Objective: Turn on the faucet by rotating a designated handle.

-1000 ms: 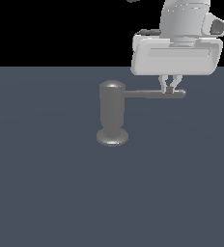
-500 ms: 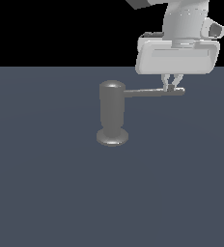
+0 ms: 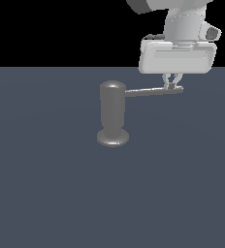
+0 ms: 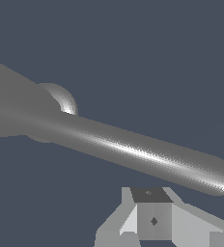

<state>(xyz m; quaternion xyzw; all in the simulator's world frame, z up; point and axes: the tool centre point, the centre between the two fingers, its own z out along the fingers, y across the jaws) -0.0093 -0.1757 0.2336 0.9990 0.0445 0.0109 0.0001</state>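
Observation:
The faucet [image 3: 113, 114] is a dull grey upright cylinder with a domed top, standing on a round disc base. Its handle [image 3: 153, 91] is a thin grey rod that sticks out sideways from the upper part toward the exterior view's right. My gripper [image 3: 172, 83] hangs over the rod's outer end, fingers together and shut on nothing. The fingertips [image 3: 171, 86] reach down to the rod near its tip, beside it rather than around it. In the wrist view the handle [image 4: 133, 149] runs across close up, with the faucet [image 4: 17, 111] behind it and the joined fingertips [image 4: 152, 219] just beside the rod.
The faucet stands on a flat dark blue-grey floor [image 3: 51, 193]. Black background lies beyond its far edge.
The handle's outer end has swung a little upward in the exterior view, and the rod looks slightly shorter. My gripper has shifted with it and stays at the tip.

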